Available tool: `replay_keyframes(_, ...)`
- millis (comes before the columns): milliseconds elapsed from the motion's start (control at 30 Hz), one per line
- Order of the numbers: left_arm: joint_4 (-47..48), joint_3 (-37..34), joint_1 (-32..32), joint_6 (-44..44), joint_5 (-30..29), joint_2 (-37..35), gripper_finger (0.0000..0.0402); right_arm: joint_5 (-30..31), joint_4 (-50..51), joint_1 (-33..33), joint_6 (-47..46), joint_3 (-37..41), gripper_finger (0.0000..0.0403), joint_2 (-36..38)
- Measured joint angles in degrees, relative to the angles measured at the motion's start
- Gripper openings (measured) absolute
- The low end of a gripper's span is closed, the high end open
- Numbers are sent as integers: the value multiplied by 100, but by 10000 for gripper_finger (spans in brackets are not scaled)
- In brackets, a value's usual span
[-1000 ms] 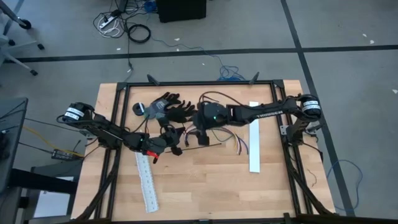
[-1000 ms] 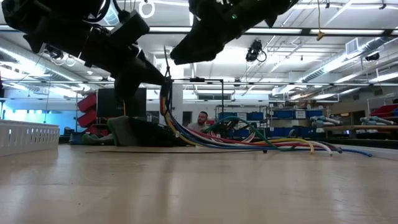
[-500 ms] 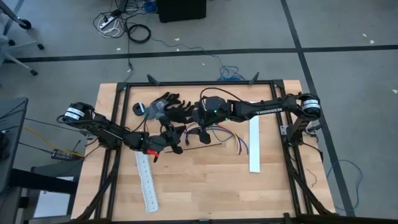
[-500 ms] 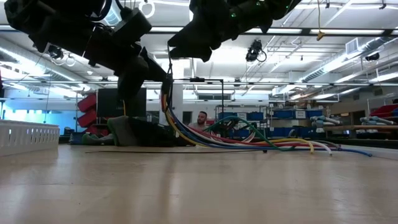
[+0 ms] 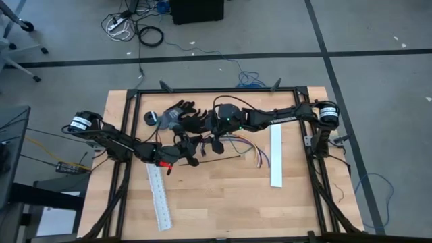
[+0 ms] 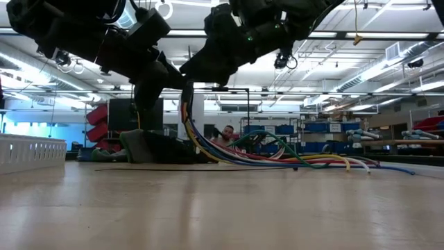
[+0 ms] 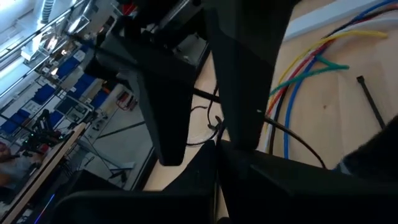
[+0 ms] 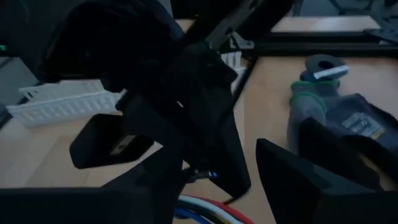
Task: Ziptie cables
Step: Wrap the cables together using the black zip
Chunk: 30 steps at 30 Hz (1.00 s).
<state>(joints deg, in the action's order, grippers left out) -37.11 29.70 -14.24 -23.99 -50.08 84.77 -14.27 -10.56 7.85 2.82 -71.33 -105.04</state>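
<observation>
Where cables (image 6: 277, 156) lie, gloves (image 5: 181, 115) beside.

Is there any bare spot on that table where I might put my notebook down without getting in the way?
Bare wood lies along the near edge of the table, between the left white strip and the right white strip. It is crowded farther back, where the left gripper and right gripper meet over the cables, beside the black gloves.

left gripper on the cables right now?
Touching. In the low view the left gripper pinches the cables at their raised end, which hangs straight down from its tip.
</observation>
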Motion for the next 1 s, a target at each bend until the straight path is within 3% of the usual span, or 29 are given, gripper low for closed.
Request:
replay_keyframes(600, 195, 1, 0, 22, -27, -2, 0, -246, 34, 66, 89, -4, 111, 134)
replay_keyframes(867, 213, 1, 4, 26, -50, -2, 0, -254, 27, 88, 232, -4, 16, 123)
replay_keyframes(1000, 214, 1, 2, 25, -62, -2, 0, -259, 98, 88, 374, -4, 4, 123)
